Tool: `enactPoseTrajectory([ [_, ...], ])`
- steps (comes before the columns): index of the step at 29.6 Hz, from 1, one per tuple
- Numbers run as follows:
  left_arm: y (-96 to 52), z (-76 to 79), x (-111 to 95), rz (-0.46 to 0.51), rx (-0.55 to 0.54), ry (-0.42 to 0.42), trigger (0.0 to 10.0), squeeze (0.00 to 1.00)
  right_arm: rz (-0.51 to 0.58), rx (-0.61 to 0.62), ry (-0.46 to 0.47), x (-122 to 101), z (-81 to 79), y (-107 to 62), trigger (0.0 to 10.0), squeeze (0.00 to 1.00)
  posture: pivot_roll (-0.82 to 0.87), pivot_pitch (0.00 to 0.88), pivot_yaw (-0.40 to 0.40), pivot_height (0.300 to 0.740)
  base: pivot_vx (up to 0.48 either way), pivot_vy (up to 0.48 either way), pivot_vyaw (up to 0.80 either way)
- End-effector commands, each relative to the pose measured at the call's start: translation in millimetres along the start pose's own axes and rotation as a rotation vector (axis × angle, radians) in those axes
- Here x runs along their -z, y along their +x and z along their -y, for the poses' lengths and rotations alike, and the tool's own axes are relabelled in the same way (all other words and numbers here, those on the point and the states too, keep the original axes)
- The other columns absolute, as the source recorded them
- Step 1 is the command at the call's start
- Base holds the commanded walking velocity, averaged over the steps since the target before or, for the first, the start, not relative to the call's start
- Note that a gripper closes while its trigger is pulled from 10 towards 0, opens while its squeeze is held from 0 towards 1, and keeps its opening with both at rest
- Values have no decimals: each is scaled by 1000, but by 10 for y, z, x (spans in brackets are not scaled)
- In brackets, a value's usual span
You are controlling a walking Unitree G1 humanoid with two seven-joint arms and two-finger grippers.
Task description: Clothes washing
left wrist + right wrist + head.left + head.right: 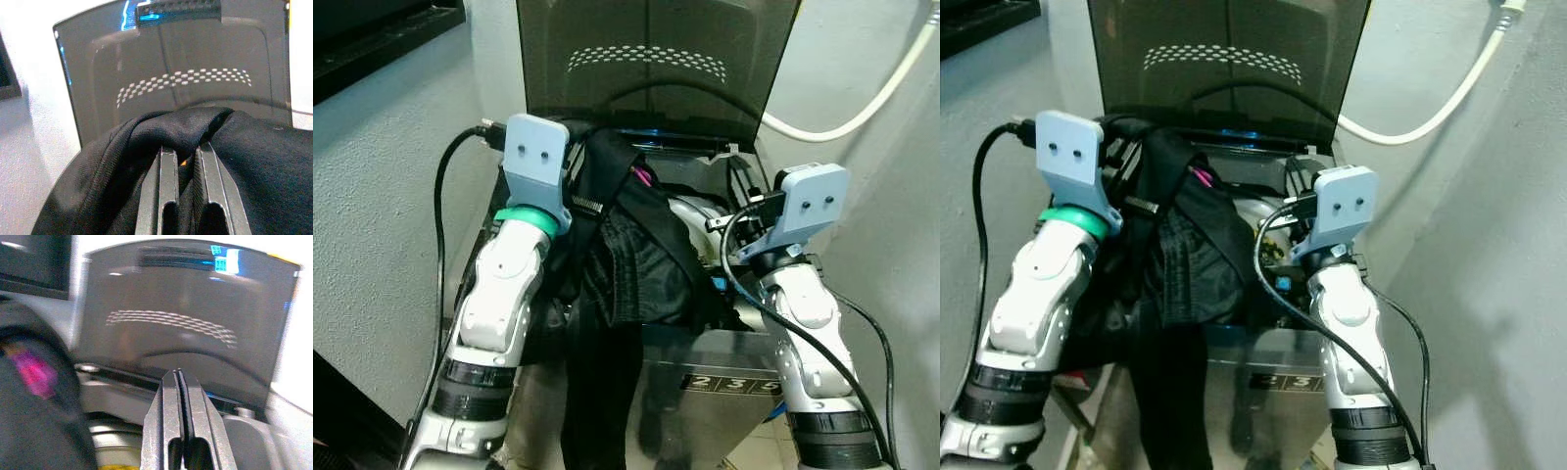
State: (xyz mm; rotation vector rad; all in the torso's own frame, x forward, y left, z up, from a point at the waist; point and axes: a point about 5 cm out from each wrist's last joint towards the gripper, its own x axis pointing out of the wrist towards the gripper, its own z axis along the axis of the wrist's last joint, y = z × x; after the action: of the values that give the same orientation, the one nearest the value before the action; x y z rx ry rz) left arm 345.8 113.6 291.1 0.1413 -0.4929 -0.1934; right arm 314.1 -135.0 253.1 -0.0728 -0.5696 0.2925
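A top-loading washing machine (724, 362) stands before me with its dark tinted lid (656, 59) raised. A black garment (636, 255) with a pink tag (642, 176) hangs over the drum opening, and part of it trails down the machine's front. My left gripper (186, 152) is shut on a fold of this garment (254, 161), holding it up just in front of the lid. My right gripper (178, 373) is shut with nothing in it, over the right side of the opening. The silver drum rim (697, 211) shows beside the cloth.
A white hose (862, 108) runs along the wall at the right. A rough grey wall (382, 196) stands close on the left, with a dark shelf edge (372, 39) above. A panel with digits (734, 384) sits on the machine's front edge.
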Motion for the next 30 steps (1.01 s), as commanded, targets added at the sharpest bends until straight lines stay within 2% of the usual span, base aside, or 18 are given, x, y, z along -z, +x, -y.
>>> enactPoseTrajectory([
  [1,122,-111,-187,94,-20,26,10000,0,27,-66,45,-100,-27,18,10000,0,77,0,44,740,0,0,0],
  [2,262,-167,-275,132,-4,72,10000,0,43,-99,73,-169,-13,28,10000,0,76,0,42,740,0,0,0],
  [3,262,-167,-275,132,-4,72,10000,0,43,-99,73,-169,-13,28,10000,0,76,0,42,740,0,0,0],
  [4,497,-247,-455,199,30,159,10000,0,75,-148,115,-284,-4,50,10000,0,70,0,43,740,0,0,0],
  [11,766,-261,-777,321,99,353,10000,0,145,-193,164,-487,-15,98,10000,0,55,15,56,740,0,0,0],
  [12,860,-165,-950,382,140,489,10000,0,198,-164,162,-607,7,138,10000,0,35,32,82,740,0,0,0],
  [13,860,-165,-950,382,140,489,10000,0,198,-164,162,-607,7,138,10000,0,35,32,82,740,0,0,0],
  [14,911,-100,-1066,424,168,583,10000,0,234,-141,161,-690,24,162,10000,0,35,32,82,740,0,0,0],
  [15,959,18,-1121,425,219,601,10000,0,262,-76,131,-749,67,178,10000,0,9,50,115,740,0,0,0],
  [18,985,126,-1103,395,276,565,10000,0,274,-27,114,-769,98,178,10000,0,5,51,118,740,0,0,0],
  [21,1010,316,-855,230,420,361,10000,0,251,22,96,-743,143,134,10000,0,-11,57,131,740,0,0,0],
  [23,1010,316,-855,230,420,361,10000,0,251,22,96,-743,143,134,10000,0,-11,57,131,740,0,0,0],
  [24,937,391,-540,79,506,244,10000,0,215,20,72,-681,131,62,10000,0,-24,59,143,740,0,0,0],
  [25,937,391,-540,79,506,244,10000,0,215,20,72,-681,131,62,10000,0,-24,59,143,740,0,0,0],
  [26,874,448,-322,-18,571,161,10000,0,187,16,57,-643,122,8,10000,0,-24,59,143,740,0,0,0],
  [28,874,448,-322,-18,571,161,10000,0,187,16,57,-643,122,8,10000,0,-24,59,143,740,0,0,0],
  [29,728,430,-157,-79,603,38,10000,0,158,10,55,-584,102,-29,10000,0,-8,51,135,740,0,0,0],
  [30,728,430,-157,-79,603,38,10000,0,158,10,55,-584,102,-29,10000,0,-8,51,135,740,0,0,0],
])
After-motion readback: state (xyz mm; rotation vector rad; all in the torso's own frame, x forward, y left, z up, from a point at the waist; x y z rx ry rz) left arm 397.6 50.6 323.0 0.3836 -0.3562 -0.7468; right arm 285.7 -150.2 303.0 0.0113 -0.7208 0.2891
